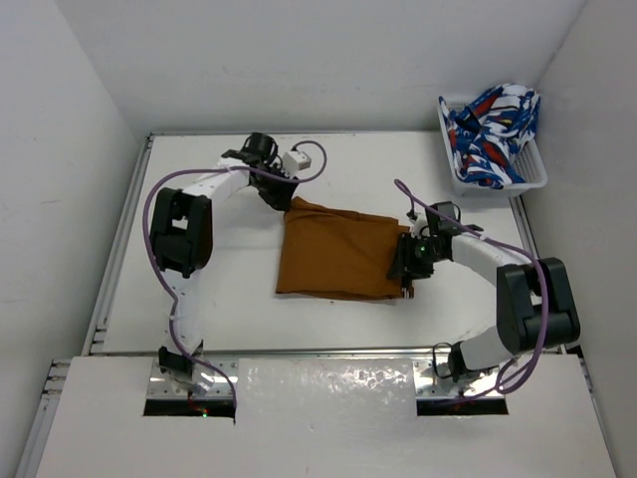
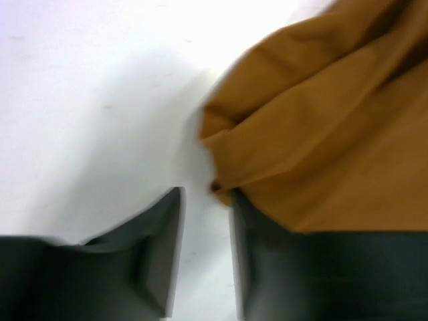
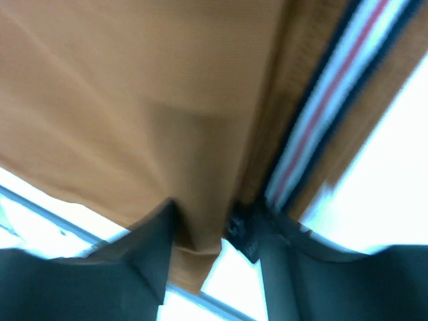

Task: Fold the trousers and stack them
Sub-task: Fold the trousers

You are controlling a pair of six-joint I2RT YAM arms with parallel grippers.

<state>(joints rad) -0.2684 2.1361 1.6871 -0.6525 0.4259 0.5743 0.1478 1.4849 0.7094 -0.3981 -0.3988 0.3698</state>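
Trousers (image 1: 338, 254): ochre-brown, folded into a rough rectangle, lying flat mid-worktop (image 1: 239, 309) between the two arms. Not in any container.

Only container: white slatted basket (image 1: 498, 187) at the far right corner of the worktop, well apart from the trousers. It holds a heap of blue-white-red patterned clothes (image 1: 493, 124), piled above the rim. Nothing ochre in it.

Left tool (image 1: 286, 199): at the far left corner of the trousers. In the wrist view the left tool (image 2: 206, 200) has its fingers (image 2: 157, 247) spread, with bare white worktop in the gap. The trousers (image 2: 321, 134) bunch up on the right, with cloth lying across the right-hand finger and the corner tip just beside the gap. No cloth sits between the pads.

Right tool (image 1: 406, 264): on the right edge of the trousers. Right wrist view is blurred. A fold of the trousers (image 3: 134, 100) sits in the right tool (image 3: 215, 214) against one finger, with a light gap on the other side. Cannot tell if it is clamped. Striped waistband edge (image 3: 328, 107) runs diagonally just beside that fold.
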